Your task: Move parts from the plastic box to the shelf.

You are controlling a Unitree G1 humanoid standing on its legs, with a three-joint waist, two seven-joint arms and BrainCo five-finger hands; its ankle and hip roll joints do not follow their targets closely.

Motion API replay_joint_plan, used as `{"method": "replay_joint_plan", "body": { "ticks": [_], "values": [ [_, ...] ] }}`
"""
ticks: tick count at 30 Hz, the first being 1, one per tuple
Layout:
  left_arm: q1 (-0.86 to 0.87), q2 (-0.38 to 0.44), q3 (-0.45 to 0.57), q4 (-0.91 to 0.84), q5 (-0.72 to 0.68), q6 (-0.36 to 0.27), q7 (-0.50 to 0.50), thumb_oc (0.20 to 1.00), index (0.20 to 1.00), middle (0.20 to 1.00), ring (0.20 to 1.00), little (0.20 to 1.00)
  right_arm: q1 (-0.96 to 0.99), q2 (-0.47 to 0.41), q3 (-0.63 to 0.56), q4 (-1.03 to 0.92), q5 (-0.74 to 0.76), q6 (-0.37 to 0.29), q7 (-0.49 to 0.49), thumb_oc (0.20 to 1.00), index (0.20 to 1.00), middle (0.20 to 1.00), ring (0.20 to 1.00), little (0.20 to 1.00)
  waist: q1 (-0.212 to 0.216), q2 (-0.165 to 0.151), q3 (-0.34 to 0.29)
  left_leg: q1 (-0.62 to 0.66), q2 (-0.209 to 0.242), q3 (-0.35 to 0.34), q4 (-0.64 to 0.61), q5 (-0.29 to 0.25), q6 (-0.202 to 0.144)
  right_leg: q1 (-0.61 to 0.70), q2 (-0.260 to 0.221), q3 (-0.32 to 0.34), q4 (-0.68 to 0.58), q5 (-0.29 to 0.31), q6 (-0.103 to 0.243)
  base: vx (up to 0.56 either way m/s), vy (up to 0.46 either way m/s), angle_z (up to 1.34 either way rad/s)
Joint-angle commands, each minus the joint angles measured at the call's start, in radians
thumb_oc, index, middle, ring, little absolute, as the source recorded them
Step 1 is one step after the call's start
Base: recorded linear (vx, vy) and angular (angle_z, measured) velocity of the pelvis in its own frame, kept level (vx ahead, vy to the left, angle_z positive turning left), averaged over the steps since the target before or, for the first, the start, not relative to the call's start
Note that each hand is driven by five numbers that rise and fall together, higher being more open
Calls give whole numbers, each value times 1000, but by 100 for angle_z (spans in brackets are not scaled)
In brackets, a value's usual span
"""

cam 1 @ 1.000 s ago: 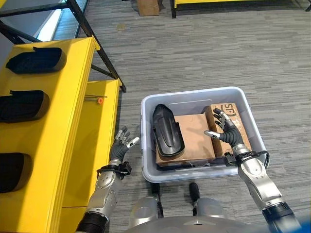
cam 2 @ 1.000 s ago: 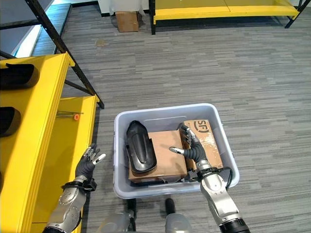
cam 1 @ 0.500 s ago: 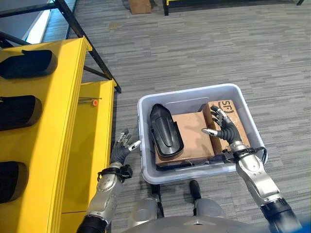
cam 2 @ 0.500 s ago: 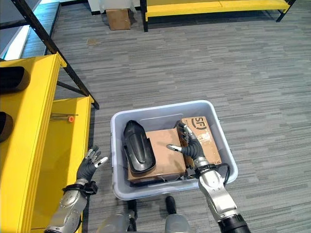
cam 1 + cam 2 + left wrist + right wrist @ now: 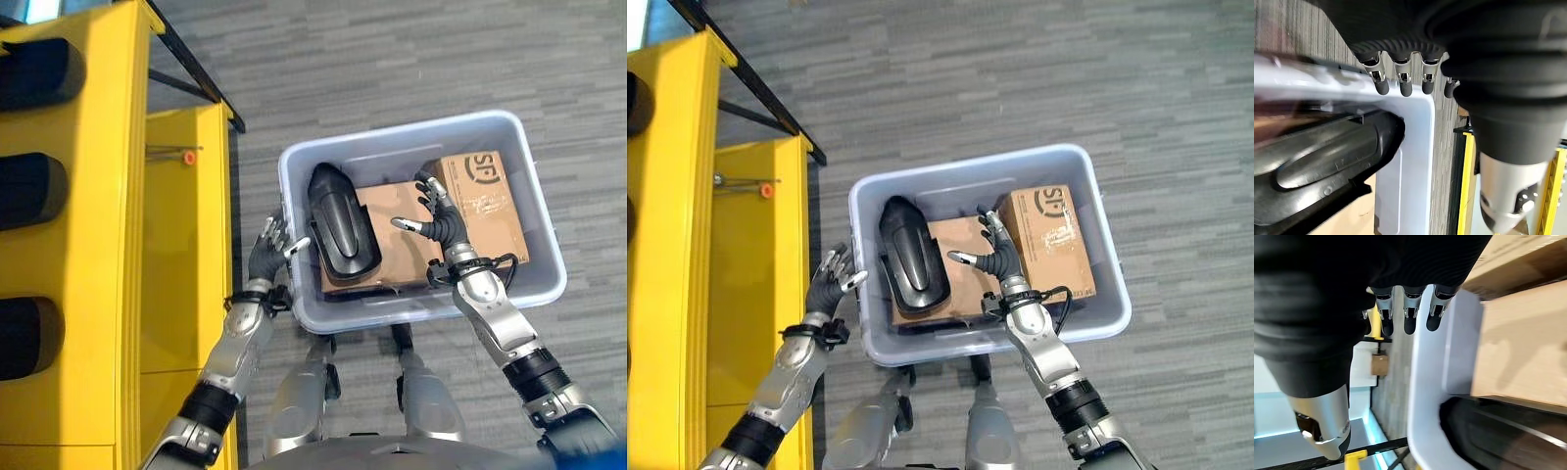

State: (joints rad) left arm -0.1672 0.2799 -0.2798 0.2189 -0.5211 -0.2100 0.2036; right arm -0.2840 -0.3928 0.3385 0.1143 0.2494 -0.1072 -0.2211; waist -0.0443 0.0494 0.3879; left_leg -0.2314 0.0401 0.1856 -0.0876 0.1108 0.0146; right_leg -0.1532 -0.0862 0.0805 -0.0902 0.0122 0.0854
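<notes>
A pale grey plastic box (image 5: 382, 162) stands on the floor in front of me. A black moulded part (image 5: 341, 223) lies in its left half on a flat brown carton (image 5: 392, 235). A printed carton (image 5: 485, 201) fills the right half. My left hand (image 5: 269, 255) is open just outside the box's left wall, its fingers (image 5: 1400, 83) up at the rim beside the black part (image 5: 1327, 166). My right hand (image 5: 439, 223) is open above the cartons, thumb pointing toward the black part, holding nothing.
The yellow shelf (image 5: 98, 196) runs along my left with three black parts (image 5: 29, 191) lying on its top level. A lower yellow level (image 5: 186, 245) carries a thin rod with an orange tip (image 5: 186, 157). Grey carpet surrounds the box.
The camera has tipped down and closer. My left hand has moved right, from beside the shelf to the box's left rim. My right hand stays open over the cartons.
</notes>
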Motion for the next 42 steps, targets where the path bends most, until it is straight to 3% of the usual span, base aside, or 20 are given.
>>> {"method": "replay_joint_plan", "body": {
  "ticks": [1, 15, 25, 42],
  "values": [
    [-30, 12, 17, -39, 26, -73, 35, 1000, 1000, 1000, 1000, 1000, -44, 46, -5, -55, -29, -61, -24, 1000, 1000, 1000, 1000, 1000, 3, -61, 0, -9, 86, 36, 69, 3, -81, -32, -87, -58, 45, 43, 59, -7, -16, -5],
    [-55, -23, -6, 1, 43, -66, 94, 1000, 1000, 1000, 1000, 1000, -4, 34, 25, -125, -25, -69, -20, 1000, 1000, 1000, 1000, 1000, -21, -102, 42, -21, 107, 65, 53, 13, -88, -95, -61, -6, 53, 56, 50, -16, -17, -10],
    [-72, -49, 3, 69, 107, -76, 213, 1000, 1000, 1000, 1000, 1000, -10, 33, 62, -133, 9, -89, -64, 1000, 1000, 1000, 1000, 1000, -23, -132, 62, -19, 119, 73, 30, 32, -98, -113, -44, -5, 58, 59, 44, -22, -29, -3],
    [-65, -46, 32, 105, 198, -75, 329, 1000, 1000, 1000, 1000, 1000, -21, 30, 87, -134, 27, -110, -114, 1000, 1000, 1000, 1000, 1000, -21, -152, 94, -23, 119, 73, 16, 42, -103, -125, -40, -13, 57, 67, 42, -9, -8, -1]
  ]
}}
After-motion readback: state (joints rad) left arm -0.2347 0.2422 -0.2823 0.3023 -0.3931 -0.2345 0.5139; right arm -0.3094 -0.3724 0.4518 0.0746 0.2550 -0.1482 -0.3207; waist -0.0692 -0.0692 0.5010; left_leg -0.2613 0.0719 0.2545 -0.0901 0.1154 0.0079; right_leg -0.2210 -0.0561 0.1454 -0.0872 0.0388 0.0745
